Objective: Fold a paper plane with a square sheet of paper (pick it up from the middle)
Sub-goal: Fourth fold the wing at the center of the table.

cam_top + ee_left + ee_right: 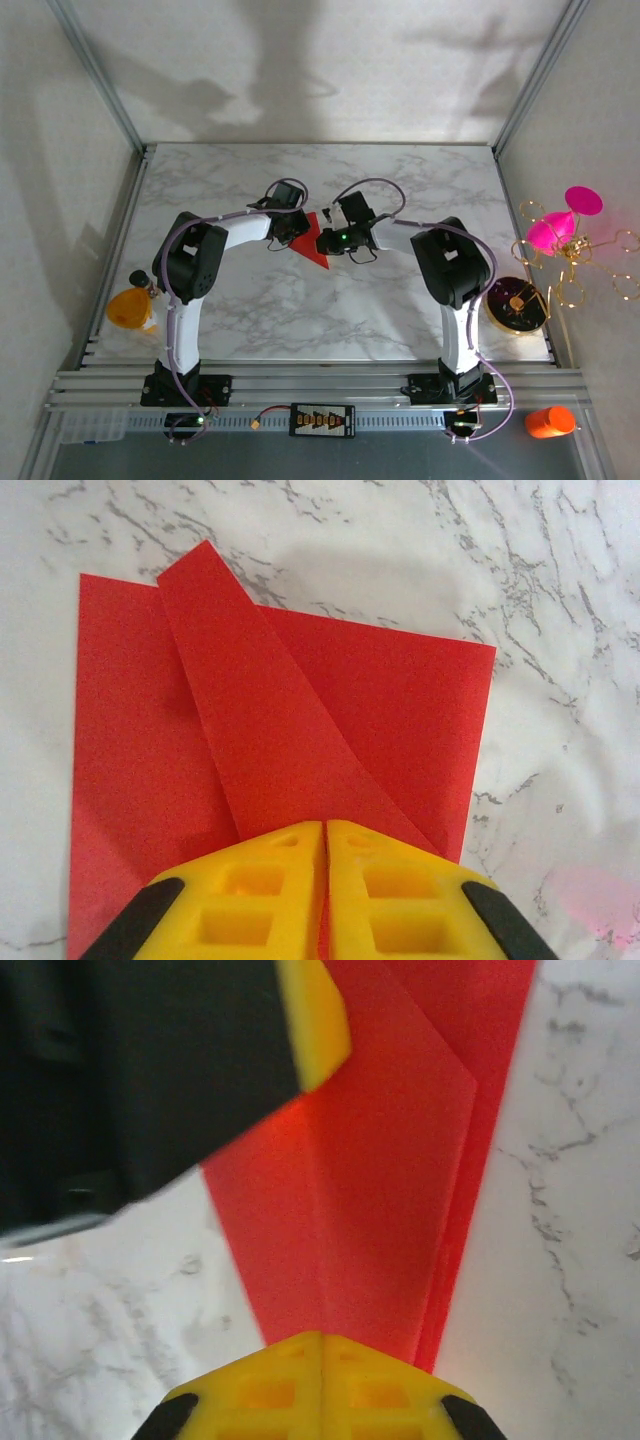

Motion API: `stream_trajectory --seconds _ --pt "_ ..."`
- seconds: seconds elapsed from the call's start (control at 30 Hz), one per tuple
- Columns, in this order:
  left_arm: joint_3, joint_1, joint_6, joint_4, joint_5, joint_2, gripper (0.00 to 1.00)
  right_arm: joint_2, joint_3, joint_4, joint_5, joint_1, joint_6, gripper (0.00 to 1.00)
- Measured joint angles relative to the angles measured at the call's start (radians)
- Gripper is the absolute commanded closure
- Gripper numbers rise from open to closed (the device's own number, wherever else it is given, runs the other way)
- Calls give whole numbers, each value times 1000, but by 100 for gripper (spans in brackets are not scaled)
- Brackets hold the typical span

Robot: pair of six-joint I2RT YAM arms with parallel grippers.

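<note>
Left jaws are partly open and right jaws clamp the red paper (pixel 312 252) at the middle of the surface (pixel 400 300) — if we pull unevenly, it could tear or crease crooked

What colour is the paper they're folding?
Bright red; the paper shows best in the left wrist view.

No words, labels, brand marks or numbers can be read on anything in view. The black box (pixel 321 420) carries small orange marks, too small to tell whether they are signs.
</note>
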Motion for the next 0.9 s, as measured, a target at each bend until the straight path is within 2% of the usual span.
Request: stream_trajectory --seconds 0.3,0.47,0.7,0.83,0.9 --pt "16 1 61 -14 12 1 81 6 -10 0 14 0 -23 100" --pt "30 19 106 -17 58 9 75 -11 -48 41 28 3 -28 100" --pt "53 98 157 2 188 35 72 -18 -70 71 32 4 -32 100" --pt "104 167 185 1 176 65 70 -20 -73 74 34 4 -31 100" --pt "140 203 203 -10 128 80 70 -24 -75 66 34 4 -31 100"
